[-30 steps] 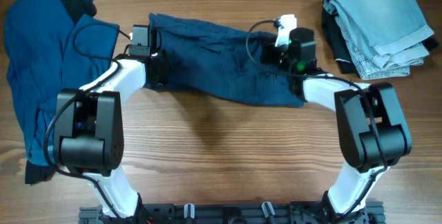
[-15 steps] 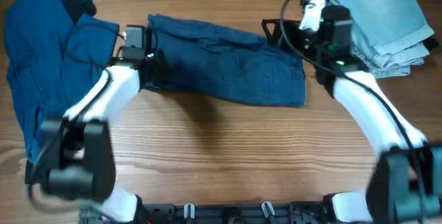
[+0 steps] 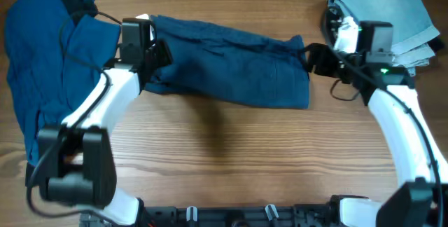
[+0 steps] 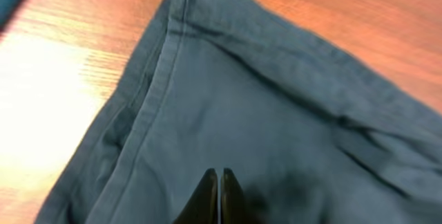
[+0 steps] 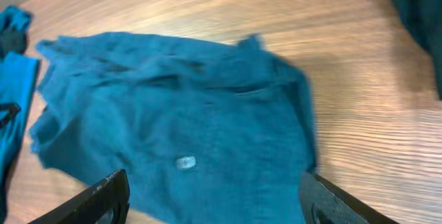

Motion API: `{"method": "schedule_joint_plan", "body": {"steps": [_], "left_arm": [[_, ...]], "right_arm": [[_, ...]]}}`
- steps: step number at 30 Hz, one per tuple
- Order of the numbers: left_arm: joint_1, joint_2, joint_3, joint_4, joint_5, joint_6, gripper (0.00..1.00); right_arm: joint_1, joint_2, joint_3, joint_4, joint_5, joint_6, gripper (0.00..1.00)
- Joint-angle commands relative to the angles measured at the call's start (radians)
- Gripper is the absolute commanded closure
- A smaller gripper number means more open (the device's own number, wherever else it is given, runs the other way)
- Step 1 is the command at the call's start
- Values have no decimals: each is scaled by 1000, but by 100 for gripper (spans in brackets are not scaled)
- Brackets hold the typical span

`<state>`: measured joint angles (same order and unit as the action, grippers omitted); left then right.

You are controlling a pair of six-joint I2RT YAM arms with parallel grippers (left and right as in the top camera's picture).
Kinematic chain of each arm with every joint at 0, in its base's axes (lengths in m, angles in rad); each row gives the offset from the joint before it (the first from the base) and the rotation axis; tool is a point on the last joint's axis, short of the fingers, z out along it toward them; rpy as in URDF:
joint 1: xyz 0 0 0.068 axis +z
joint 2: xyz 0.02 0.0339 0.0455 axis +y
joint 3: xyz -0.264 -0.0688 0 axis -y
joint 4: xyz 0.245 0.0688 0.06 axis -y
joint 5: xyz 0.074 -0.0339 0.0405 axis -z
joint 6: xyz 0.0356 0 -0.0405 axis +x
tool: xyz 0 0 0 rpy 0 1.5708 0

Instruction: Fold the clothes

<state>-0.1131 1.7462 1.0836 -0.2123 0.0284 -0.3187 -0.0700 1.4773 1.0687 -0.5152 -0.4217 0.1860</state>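
Note:
A dark blue garment (image 3: 231, 66) lies spread across the middle of the wooden table (image 3: 224, 157). My left gripper (image 3: 157, 52) is over its left end, shut. In the left wrist view its tips (image 4: 218, 181) are pressed together well above the cloth (image 4: 276, 113), with nothing seen between them. My right gripper (image 3: 306, 59) is at the garment's right edge, open. In the right wrist view its fingers (image 5: 103, 198) stand wide apart above the cloth (image 5: 193, 106), and a small pale tag (image 5: 185, 162) shows on the fabric.
A crumpled bright blue shirt (image 3: 42, 73) heaps at the far left, its edge beside the left arm. Folded light jeans (image 3: 388, 20) lie on a dark garment (image 3: 339, 45) at the back right, just behind the right wrist. The dark garment (image 5: 421, 23) also shows in the right wrist view.
The right gripper let go, lifted off the garment's right end and moved further right, now open. The left gripper shifted up and is shut again.

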Motion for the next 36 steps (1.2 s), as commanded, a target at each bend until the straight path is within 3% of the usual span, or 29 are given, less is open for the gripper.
{"method": "schedule_joint_plan", "body": {"steps": [1, 9, 21, 36], "left_arm": [[-6, 100, 0, 45, -20, 24, 96], [-6, 149, -1, 21, -57, 27, 96], [-5, 285, -1, 60, -64, 27, 96], [-2, 285, -1, 63, -64, 27, 96]], "right_arm": [[-66, 111, -4, 6, -121, -114, 21], [-65, 345, -4, 75, -126, -122, 21], [-65, 351, -4, 63, -68, -104, 14], [64, 448, -4, 108, -3, -93, 18]]}}
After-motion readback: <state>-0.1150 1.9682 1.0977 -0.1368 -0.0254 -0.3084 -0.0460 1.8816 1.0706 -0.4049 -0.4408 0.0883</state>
